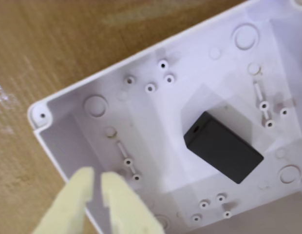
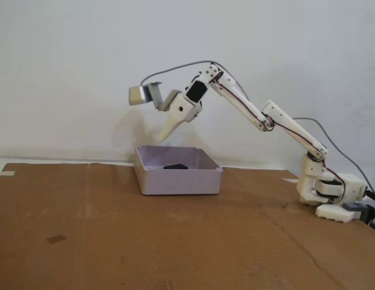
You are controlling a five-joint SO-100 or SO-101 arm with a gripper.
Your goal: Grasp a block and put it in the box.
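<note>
A: So where's the block [image 1: 223, 152]?
B: Lying flat inside the box [image 1: 92, 126], right of the tool [image 1: 95, 187] in the wrist view.
A: And the tool?
B: Empty, nearly closed, above the box's rim.

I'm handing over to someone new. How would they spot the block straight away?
Find the brown cardboard sheet covering the table, then the pale lilac-grey box standing on it below the raised hand. The block lies on the box's floor, apart from the walls: the only dark, matte black thing there, among pale screw posts.
</note>
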